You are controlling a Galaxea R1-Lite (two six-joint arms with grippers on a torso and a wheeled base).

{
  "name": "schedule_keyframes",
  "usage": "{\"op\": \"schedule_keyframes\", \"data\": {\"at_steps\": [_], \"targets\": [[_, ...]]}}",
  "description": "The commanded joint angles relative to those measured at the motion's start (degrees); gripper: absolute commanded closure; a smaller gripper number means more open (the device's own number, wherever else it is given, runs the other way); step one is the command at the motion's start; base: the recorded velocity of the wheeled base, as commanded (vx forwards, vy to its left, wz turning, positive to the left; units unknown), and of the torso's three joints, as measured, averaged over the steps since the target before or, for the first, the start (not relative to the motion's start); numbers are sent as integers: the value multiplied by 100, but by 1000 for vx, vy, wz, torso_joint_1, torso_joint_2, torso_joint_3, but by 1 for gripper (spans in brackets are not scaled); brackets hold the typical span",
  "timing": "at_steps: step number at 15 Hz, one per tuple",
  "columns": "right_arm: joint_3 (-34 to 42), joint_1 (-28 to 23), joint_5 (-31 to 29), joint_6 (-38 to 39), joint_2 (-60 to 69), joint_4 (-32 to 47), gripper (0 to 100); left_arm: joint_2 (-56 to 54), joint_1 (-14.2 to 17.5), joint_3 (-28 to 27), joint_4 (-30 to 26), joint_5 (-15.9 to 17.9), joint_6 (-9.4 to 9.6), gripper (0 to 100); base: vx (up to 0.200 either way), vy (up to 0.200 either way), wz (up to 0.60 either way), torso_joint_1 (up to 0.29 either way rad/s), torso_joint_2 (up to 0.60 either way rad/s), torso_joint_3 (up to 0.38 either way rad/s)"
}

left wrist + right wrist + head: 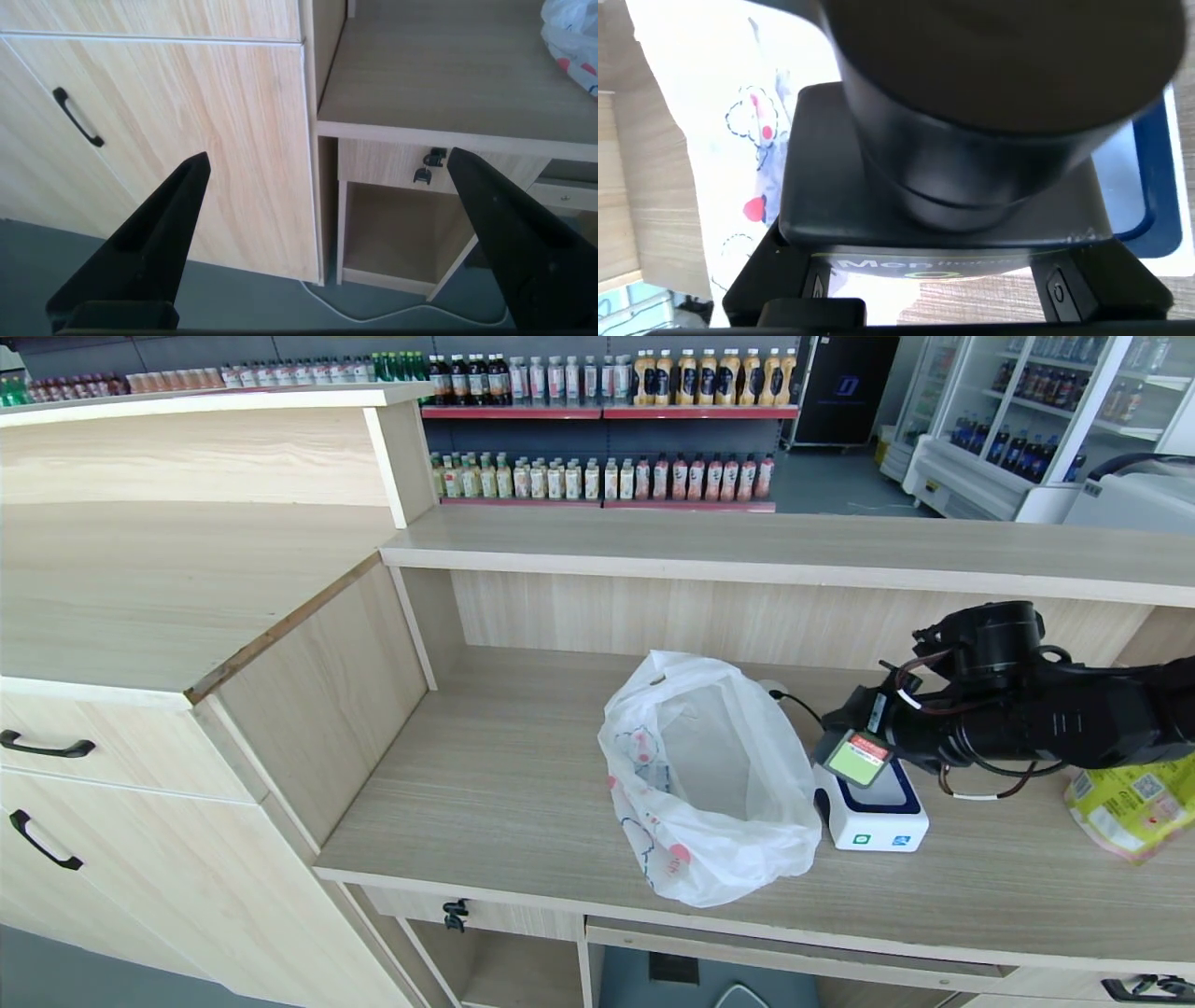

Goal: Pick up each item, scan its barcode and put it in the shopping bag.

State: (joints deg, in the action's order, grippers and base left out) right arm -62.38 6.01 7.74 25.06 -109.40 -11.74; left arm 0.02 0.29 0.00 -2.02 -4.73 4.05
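Well left of the shopping bag [709,775] and below counter height: left gripper [327,155], black wedge fingers spread wide, nothing held, in front of a pale wood-grain cabinet door [215,140]. Bag itself thin, crinkly white plastic with red and blue doodles, mouth slumped open on the matte wood-look counter [513,784]. Just right of the bag: right gripper [854,742] clamped on a small box [857,761], green face, red strip, print too tiny to read. Directly under that, boxy white scanner [873,812] with dark blue glass. Further right, glossy yellow-green snack pouch [1130,803].
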Motion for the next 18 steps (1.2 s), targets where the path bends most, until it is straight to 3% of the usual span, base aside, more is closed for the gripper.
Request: {"op": "schedule_keyframes", "data": {"at_steps": [1,3,6,8,11,15,18], "targets": [[323,58,-299,-863,516,-303,100,-2,-3,0,0,-2,0,0,0,0,0,0,0,0],[1175,58,-458,-2752,1096,-1762,100,-2,-3,0,0,-2,0,0,0,0,0,0,0,0],[1799,58,-466,-3728,1202,-3221,100,-2,6,0,0,-2,0,0,0,0,0,0,0,0],[1729,67,-423,-3860,1131,-3475,100,-2,-3,0,0,-2,0,0,0,0,0,0,0,0],[1527,181,-414,-3772,912,-3853,100,-2,6,0,0,-2,0,0,0,0,600,-1,4,1],[947,190,140,-3236,279,-3915,100,-2,-3,0,0,-2,0,0,0,0,0,0,0,0],[947,190,483,-3069,-363,-3959,100,-2,-3,0,0,-2,0,0,0,0,0,0,0,0]]}}
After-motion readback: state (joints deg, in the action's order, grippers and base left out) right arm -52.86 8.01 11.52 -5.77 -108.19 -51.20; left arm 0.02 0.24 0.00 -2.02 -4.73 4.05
